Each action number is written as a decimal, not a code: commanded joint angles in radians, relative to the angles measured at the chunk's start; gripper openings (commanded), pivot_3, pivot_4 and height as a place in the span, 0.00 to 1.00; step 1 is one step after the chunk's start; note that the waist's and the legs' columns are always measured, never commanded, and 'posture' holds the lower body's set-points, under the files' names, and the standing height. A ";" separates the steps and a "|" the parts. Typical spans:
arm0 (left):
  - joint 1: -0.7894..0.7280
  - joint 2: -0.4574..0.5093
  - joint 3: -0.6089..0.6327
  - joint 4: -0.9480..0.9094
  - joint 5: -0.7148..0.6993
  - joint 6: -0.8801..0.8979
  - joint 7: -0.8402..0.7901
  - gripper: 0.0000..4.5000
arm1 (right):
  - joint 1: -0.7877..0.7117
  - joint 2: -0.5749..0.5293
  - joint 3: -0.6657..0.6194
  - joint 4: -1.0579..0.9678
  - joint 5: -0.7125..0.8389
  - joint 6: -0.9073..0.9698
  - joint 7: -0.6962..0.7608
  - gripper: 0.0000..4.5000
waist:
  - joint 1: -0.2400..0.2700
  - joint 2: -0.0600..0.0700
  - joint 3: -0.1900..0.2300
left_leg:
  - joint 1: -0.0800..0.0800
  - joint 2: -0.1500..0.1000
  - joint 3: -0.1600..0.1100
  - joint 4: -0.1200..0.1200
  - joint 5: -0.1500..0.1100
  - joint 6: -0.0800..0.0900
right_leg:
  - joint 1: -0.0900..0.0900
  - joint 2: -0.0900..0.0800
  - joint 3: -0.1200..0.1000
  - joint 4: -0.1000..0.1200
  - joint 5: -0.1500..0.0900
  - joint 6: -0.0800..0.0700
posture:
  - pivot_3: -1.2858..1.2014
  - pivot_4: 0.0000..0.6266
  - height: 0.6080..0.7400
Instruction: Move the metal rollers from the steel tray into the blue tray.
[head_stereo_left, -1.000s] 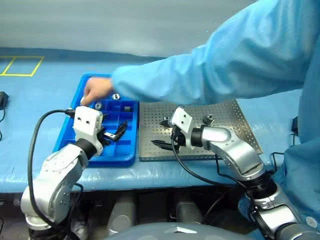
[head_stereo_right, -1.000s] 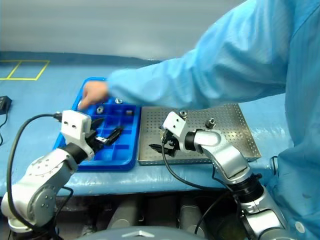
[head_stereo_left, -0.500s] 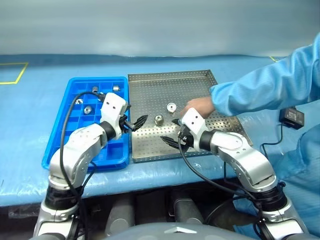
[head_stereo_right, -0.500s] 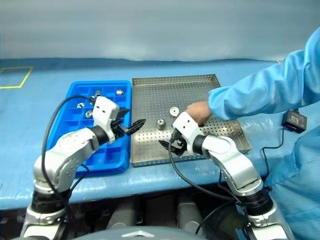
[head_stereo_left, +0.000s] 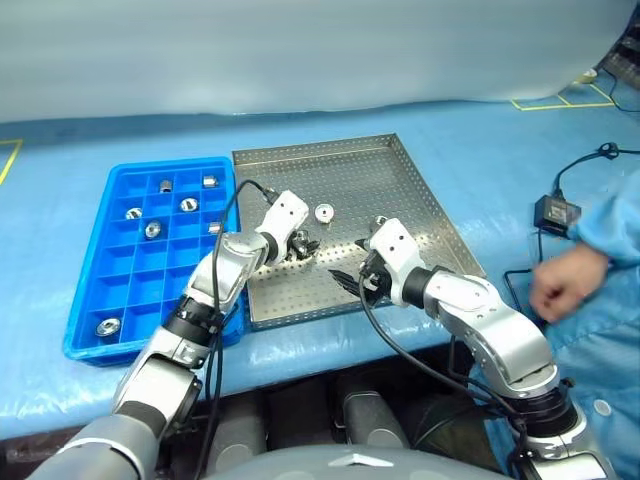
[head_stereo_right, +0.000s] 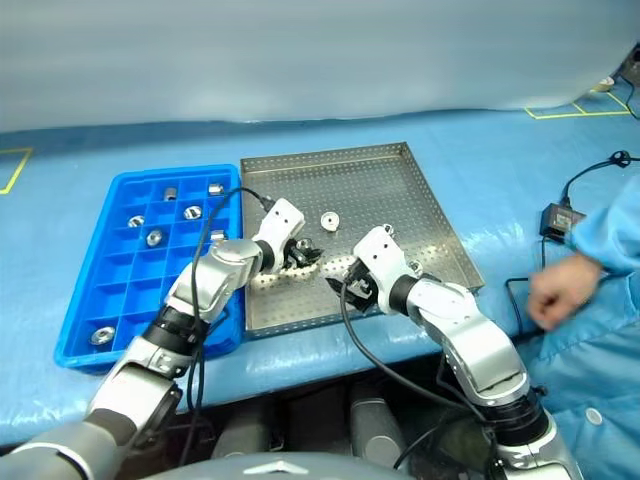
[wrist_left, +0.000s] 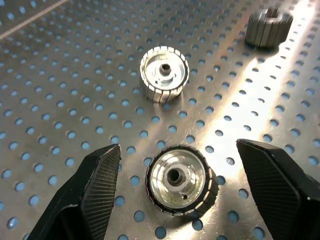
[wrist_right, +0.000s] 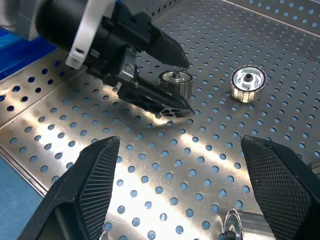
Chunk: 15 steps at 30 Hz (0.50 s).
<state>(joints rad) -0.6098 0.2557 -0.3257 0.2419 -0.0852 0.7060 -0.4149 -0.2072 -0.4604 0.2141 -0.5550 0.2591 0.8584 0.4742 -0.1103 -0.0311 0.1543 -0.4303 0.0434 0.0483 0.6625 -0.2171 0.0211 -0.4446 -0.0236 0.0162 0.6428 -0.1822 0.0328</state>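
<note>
- Your left gripper (wrist_left: 175, 195) is wide open, straddling a roller (wrist_left: 180, 181) on the steel tray (head_stereo_left: 400, 185), not gripping.
- Right gripper (wrist_right: 175, 200) is open, empty, over the tray.
- Blue tray (head_stereo_left: 90, 290) holds maybe seven rollers.

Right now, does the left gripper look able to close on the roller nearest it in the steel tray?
Probably yes. The left gripper is open, a finger on each side of the roller, which stands free on the steel tray; the next roller stands well apart.

Silver arms with white wrist housings, black cables, black textured end effector (wrist_left: 175, 200) fingers (wrist_left: 97, 185)
</note>
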 joint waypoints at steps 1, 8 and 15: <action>-0.031 -0.016 -0.001 0.032 0.041 -0.014 0.011 0.89 | 0.003 0.007 -0.020 -0.032 0.005 -0.007 -0.013 0.90 | -0.007 0.000 0.000 | 0.000 0.000 0.000 0.000 0.000 0.000 | 0.000 0.000 0.000 0.000 0.000 0.000 | 0.42 0.24 1.00; -0.011 -0.027 0.021 0.032 0.049 -0.015 -0.005 0.77 | -0.012 0.004 -0.012 -0.021 0.006 -0.011 -0.009 0.90 | -0.020 0.000 0.000 | 0.001 0.000 -0.001 0.000 0.000 0.000 | 0.001 -0.001 0.002 0.000 0.001 0.002 | 0.43 0.24 1.00; 0.022 -0.002 0.020 -0.048 0.040 0.023 -0.044 0.42 | -0.031 0.006 0.000 0.002 0.001 -0.017 -0.004 0.90 | -0.026 0.001 0.000 | 0.002 0.000 -0.001 0.000 0.000 0.000 | 0.001 0.000 0.003 0.000 0.001 0.002 | 0.44 0.24 1.00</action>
<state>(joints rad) -0.6007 0.2470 -0.3164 0.2286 -0.0475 0.7136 -0.4471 -0.2182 -0.4582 0.2180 -0.5447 0.2597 0.8582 0.4675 -0.1360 -0.0306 0.1539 -0.4283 0.0434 0.0474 0.6625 -0.2171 0.0212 -0.4441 -0.0238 0.0190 0.6433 -0.1813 0.0344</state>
